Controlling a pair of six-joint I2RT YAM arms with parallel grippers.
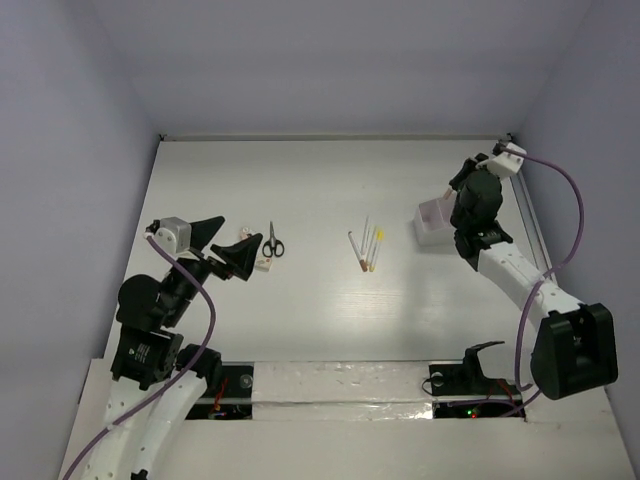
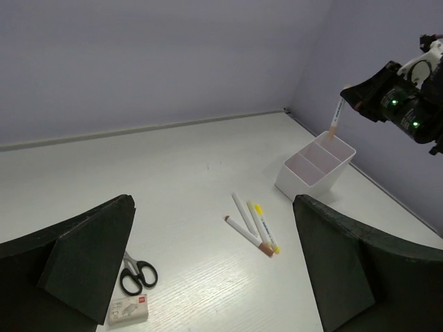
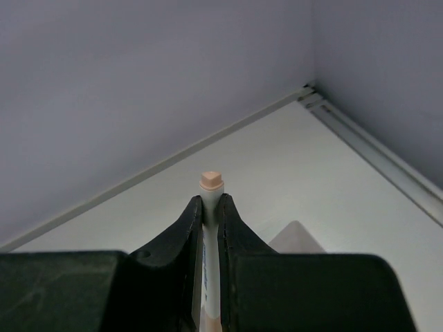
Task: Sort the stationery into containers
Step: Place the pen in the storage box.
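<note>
Four white pens (image 1: 365, 246), some with orange or yellow ends, lie mid-table, also in the left wrist view (image 2: 253, 225). Black-handled scissors (image 1: 274, 241) (image 2: 138, 275) and a small pale block (image 1: 263, 265) (image 2: 129, 309) lie near my left gripper (image 1: 228, 245) (image 2: 221, 277), which is open and empty above them. My right gripper (image 1: 458, 205) (image 3: 211, 207) is shut on a white pen (image 3: 211, 185) (image 2: 336, 114) and holds it upright, orange end down, just above the whitish divided box (image 1: 432, 223) (image 2: 316, 167).
Walls close the table at the back and on both sides. A metal rail (image 3: 377, 149) runs along the right edge beside the box. The arm bases and cables (image 1: 340, 385) sit at the near edge.
</note>
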